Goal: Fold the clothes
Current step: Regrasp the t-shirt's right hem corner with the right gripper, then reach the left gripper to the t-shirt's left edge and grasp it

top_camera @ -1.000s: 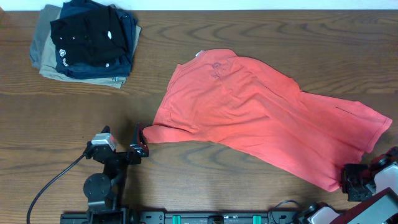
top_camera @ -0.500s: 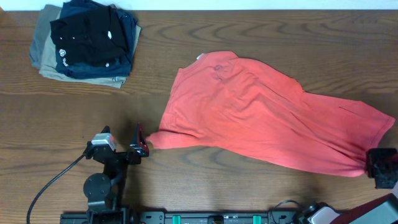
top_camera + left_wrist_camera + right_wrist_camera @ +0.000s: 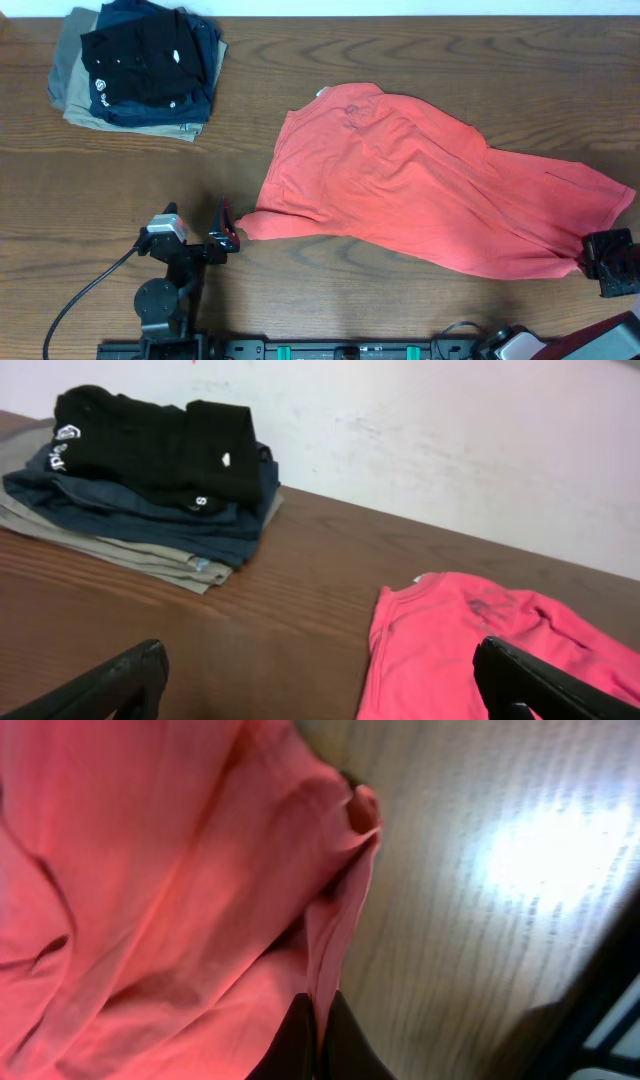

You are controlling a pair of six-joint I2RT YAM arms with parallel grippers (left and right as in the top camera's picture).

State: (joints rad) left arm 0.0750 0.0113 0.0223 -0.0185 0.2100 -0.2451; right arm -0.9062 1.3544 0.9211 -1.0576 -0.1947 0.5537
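The shirt looks light and floppy, sure to sag. Right gripper is pinched tight on its hem corner; left gripper gapes empty, with the near sleeve edge beside it looking the best place to grab.

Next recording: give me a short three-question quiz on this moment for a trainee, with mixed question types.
1. True or false: the right gripper is shut on the edge of the red T-shirt.
2. Which gripper stands open? A) left gripper B) right gripper
3. Fill in: the top garment on the folded stack is ___.
Key: 1 true; 2 A; 3 black.
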